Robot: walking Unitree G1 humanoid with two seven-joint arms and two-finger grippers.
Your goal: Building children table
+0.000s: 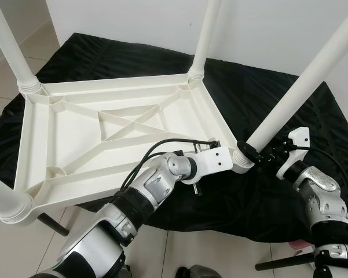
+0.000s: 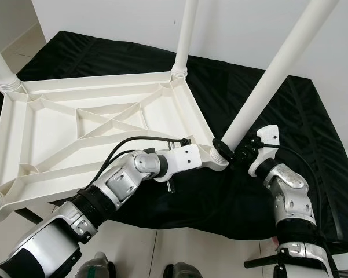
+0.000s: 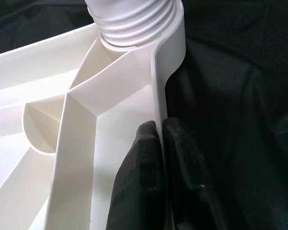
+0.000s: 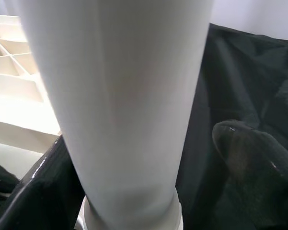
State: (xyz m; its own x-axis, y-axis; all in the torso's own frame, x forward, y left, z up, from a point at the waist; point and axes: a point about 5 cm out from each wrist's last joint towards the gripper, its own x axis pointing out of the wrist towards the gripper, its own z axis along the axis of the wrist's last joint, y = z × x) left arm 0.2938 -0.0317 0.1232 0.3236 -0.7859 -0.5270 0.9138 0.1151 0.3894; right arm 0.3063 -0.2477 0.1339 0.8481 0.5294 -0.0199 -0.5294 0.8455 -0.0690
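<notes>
A white plastic table (image 1: 63,133) lies upside down on a black cloth (image 1: 266,87), its ribbed underside facing up. Legs stand at the far left (image 1: 8,46), the far middle (image 1: 205,35) and the near left corner (image 1: 0,200). A fourth leg (image 1: 301,87) leans out from the near right corner socket (image 1: 241,162). My left gripper (image 3: 160,124) is shut on the thin rim wall (image 3: 155,86) just beside that socket. My right gripper (image 1: 256,153) straddles the base of the fourth leg (image 4: 129,96); one finger touches it, the other finger (image 4: 254,158) stands a little off.
The cloth covers a low platform against a white wall. Tiled floor (image 1: 220,255) lies in front. A black rod (image 1: 278,265), a leg of the platform, stands at the near right, and another dark rod (image 1: 52,225) pokes out under the table's near left corner.
</notes>
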